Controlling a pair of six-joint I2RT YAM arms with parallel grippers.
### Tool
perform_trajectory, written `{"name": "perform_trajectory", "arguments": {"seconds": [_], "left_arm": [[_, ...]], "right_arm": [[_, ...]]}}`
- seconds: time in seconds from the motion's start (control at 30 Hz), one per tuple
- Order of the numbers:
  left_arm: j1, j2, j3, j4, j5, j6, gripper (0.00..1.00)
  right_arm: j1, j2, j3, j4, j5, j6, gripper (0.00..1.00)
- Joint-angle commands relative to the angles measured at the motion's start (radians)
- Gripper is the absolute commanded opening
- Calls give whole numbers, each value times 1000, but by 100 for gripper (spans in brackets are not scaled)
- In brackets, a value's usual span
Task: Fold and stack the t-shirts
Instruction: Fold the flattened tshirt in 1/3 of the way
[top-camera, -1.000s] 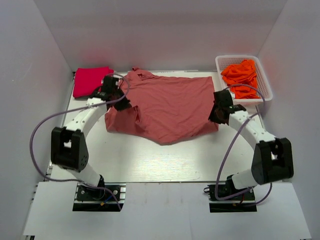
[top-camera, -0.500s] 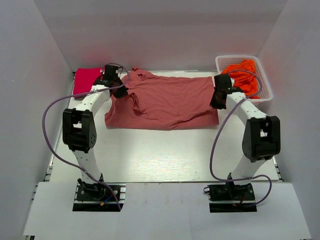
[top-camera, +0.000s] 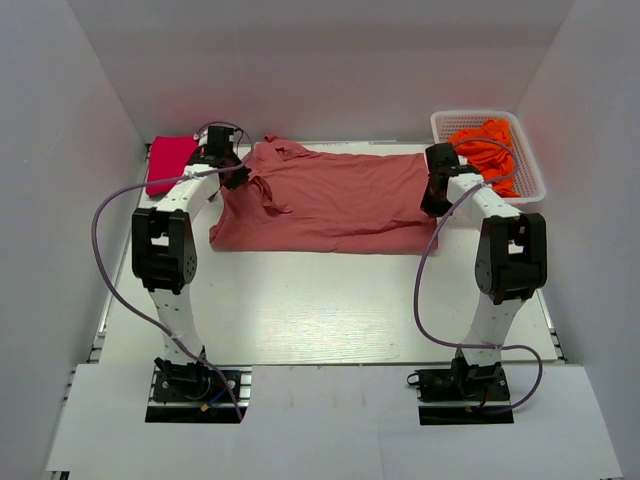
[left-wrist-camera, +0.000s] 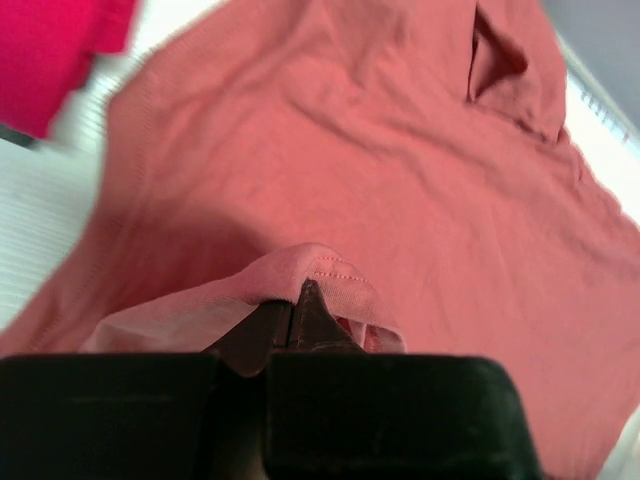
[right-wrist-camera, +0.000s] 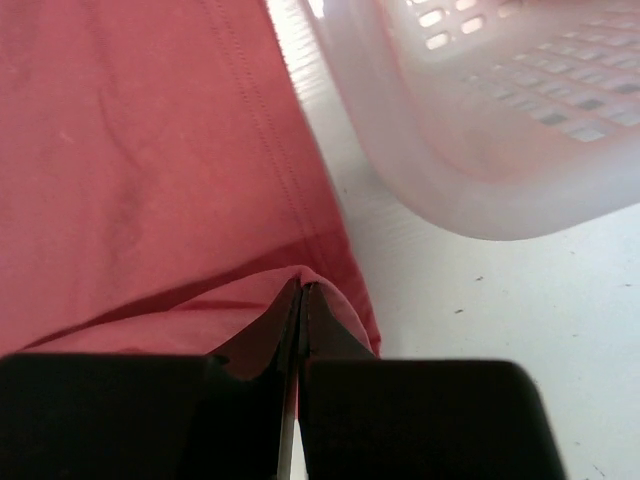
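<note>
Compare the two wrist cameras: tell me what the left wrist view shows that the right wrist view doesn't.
Only the left wrist view: a corner of the crimson-pink shirt at upper left, and the collar of the salmon-pink shirt. Only the right wrist view: the white basket beside that shirt's hemmed edge. Both: a fold of salmon fabric pinched in a shut gripper, the left gripper in one and the right gripper in the other, with bare table alongside.

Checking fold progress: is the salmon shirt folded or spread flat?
Partly folded: left gripper and right gripper pinch edges doubled over the salmon shirt.
</note>
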Motion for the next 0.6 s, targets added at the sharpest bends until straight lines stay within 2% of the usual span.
{"name": "perform_trajectory", "arguments": {"seconds": [0.0, 0.2, 0.4, 0.57], "left_arm": [[16, -126, -69, 60, -67, -12, 0], [16, -273, -245, 195, -64, -11, 0], [16, -204, -172, 172, -28, -11, 0], [16, -129, -85, 146, -42, 12, 0]], "right_arm": [[-18, -20, 29, -27, 48, 13, 0], [-15, -64, -3, -3, -48, -11, 0], [-17, -53, 19, 11, -48, -11, 0], [-19, 8, 104, -53, -16, 1, 0]]}}
